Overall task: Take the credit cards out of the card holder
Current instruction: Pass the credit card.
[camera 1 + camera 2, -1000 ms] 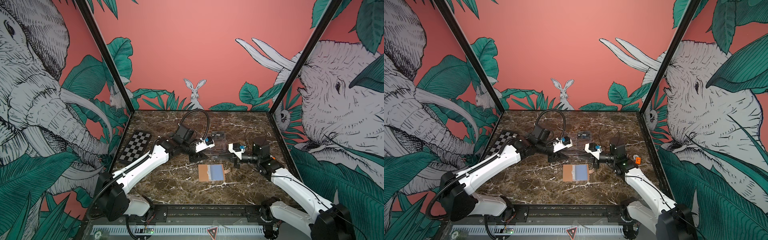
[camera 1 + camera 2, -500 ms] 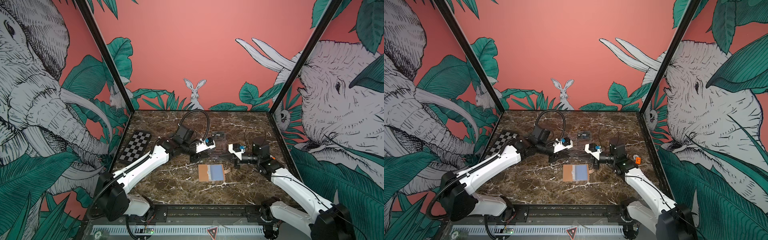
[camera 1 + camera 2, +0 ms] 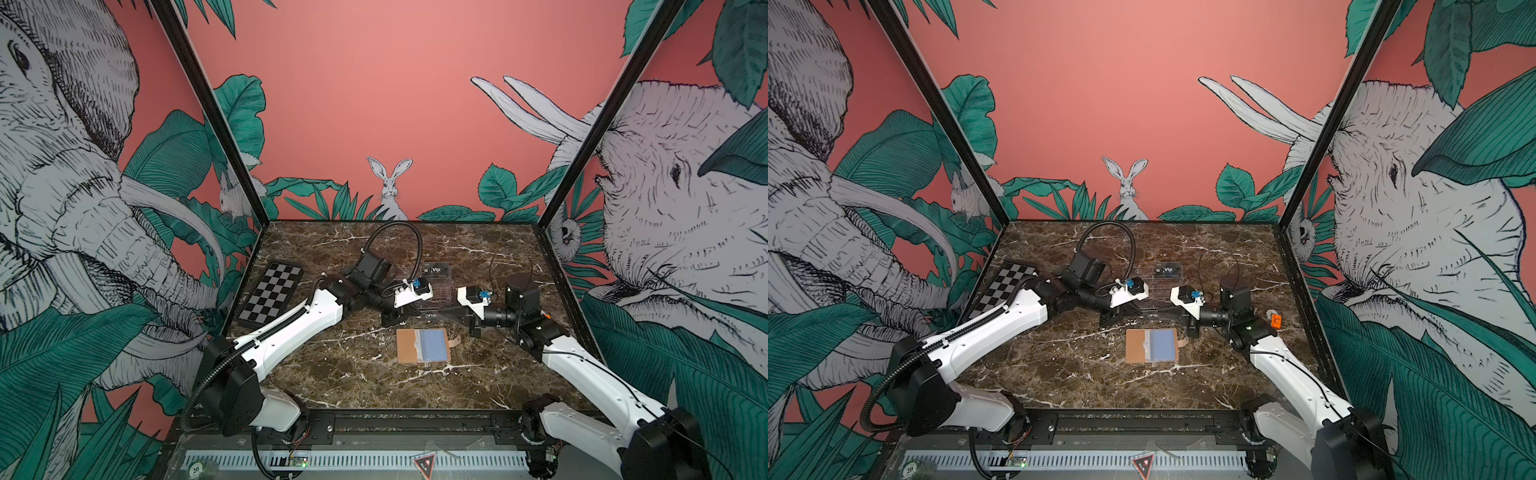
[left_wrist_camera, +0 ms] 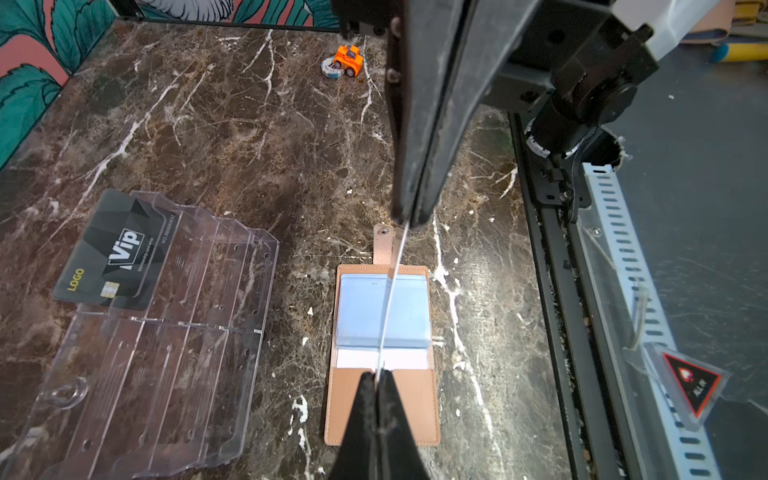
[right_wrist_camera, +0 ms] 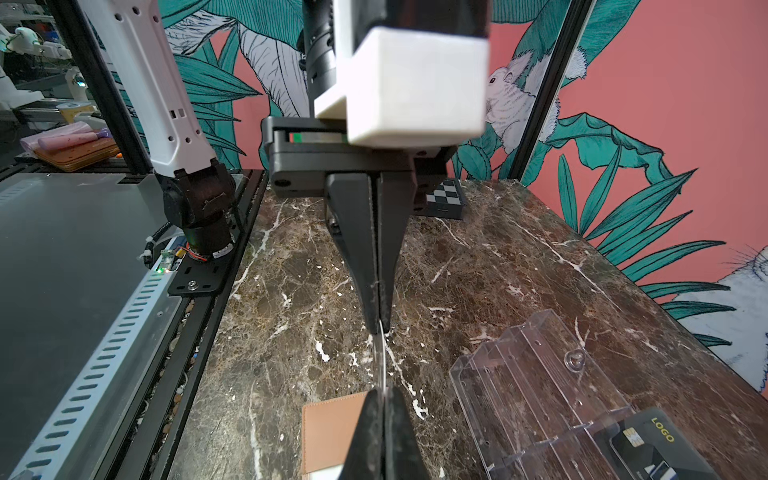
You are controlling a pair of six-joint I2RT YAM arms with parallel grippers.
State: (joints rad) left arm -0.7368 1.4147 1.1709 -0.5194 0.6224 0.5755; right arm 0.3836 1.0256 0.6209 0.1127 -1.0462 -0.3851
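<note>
Fingers (image 4: pixel 361 415) of the left gripper (image 4: pixel 379 376) and the right gripper (image 4: pixel 409 214) pinch opposite ends of one credit card (image 3: pixel 430 316), in the air over the open card holder (image 3: pixel 409 347) mid-table; a second card (image 3: pixel 436 269) sits in the clear stand (image 4: pixel 166 353) beyond.

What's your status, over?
Left gripper and right gripper both shut on one black plastic Vip card, edge-on. Tan leather-look card holder lies open beneath. Clear acrylic stand beside, not obstructing.

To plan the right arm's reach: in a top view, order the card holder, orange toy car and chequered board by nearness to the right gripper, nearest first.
1. card holder, mid-table, close by the right gripper.
2. orange toy car, near the right wall.
3. chequered board, far left side.
</note>
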